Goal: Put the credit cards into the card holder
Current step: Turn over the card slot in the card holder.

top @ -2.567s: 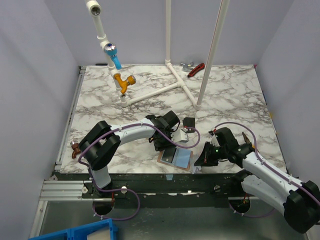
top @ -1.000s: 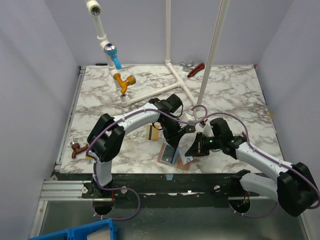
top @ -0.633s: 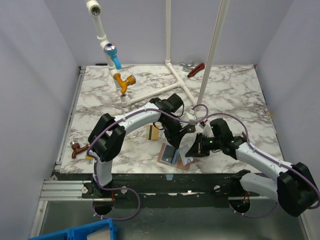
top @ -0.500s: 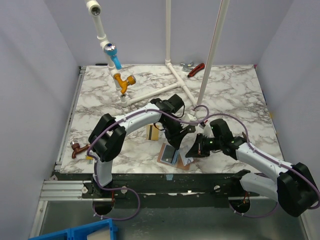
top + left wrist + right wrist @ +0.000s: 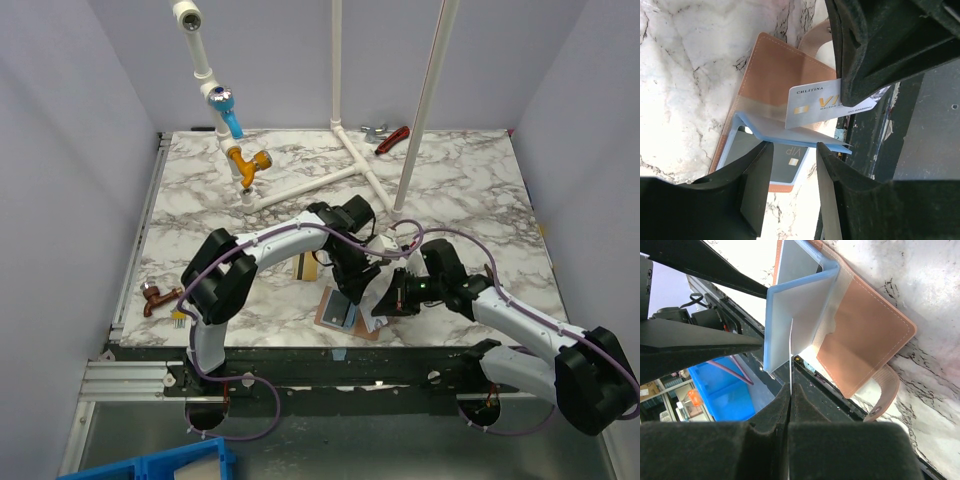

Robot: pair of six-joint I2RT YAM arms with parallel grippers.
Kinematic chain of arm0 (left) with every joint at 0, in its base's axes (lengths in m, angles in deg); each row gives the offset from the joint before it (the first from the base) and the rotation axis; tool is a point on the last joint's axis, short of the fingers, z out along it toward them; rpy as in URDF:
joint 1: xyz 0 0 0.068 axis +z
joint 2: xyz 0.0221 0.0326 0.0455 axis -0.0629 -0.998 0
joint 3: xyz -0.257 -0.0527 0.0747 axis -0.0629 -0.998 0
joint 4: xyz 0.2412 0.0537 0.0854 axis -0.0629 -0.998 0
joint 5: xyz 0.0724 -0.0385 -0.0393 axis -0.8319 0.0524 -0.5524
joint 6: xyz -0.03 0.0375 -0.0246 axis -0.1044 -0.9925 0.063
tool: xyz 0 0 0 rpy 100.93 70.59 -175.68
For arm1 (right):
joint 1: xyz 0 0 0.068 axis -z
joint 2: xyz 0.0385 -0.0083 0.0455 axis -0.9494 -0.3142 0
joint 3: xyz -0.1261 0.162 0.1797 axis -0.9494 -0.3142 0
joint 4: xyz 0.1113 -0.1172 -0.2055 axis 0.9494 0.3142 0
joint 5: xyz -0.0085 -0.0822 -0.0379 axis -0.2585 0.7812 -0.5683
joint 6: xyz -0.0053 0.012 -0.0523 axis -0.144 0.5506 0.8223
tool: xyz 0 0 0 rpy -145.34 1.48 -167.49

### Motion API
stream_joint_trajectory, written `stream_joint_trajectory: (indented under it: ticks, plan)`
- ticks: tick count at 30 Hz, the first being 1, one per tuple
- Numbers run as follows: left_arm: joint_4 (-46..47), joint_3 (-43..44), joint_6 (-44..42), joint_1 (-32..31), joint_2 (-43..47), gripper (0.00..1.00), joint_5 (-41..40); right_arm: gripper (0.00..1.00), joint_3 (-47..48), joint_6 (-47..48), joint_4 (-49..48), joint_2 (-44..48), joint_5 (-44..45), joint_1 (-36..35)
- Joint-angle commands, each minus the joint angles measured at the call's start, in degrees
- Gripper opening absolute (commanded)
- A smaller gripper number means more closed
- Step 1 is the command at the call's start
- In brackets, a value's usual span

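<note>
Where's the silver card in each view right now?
Top external: silver card is a pale sliver just right of the holder, near the table's front edge.
Left wrist: card sits centre frame, angled over the holder.
Right wrist: card is edge-on, a thin line rising from the right fingers.
Shared landmark: the tan holder.

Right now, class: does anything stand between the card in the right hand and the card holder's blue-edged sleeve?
Nothing visible does. The right hand pinches the silvery card, whose edge reaches the blue-edged sleeve of the card holder. The left hand sits beside that sleeve, fingers apart, not across the card's path.
</note>
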Motion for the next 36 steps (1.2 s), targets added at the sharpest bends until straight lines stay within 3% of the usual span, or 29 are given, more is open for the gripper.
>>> stream_joint_trajectory:
  ticks: [1, 20, 29, 36]
  plan:
    - [1.2, -0.9, -0.6, -1.0, -0.6, 0.41, -2.5, 0.01, -0.9, 0.0, -0.2, 0.7, -0.6, -0.5]
    - [2.8, -3.2, -2.0, -1.0, 0.6, 0.4, -6.9, 0.01, -1.4, 0.3, 2.0, 2.8, 0.4, -0.5]
    - [3.5, -3.6, -1.6, -1.0, 0.7, 0.4, -5.6, 0.01, 4.5, 2.6, 12.8, 7.4, 7.7, -0.5]
    - [3.5, -3.1, -1.4, -1.0, 0.5, 0.4, -5.5, 0.01, 4.9, 2.8, 12.6, 6.5, 3.1, -0.5]
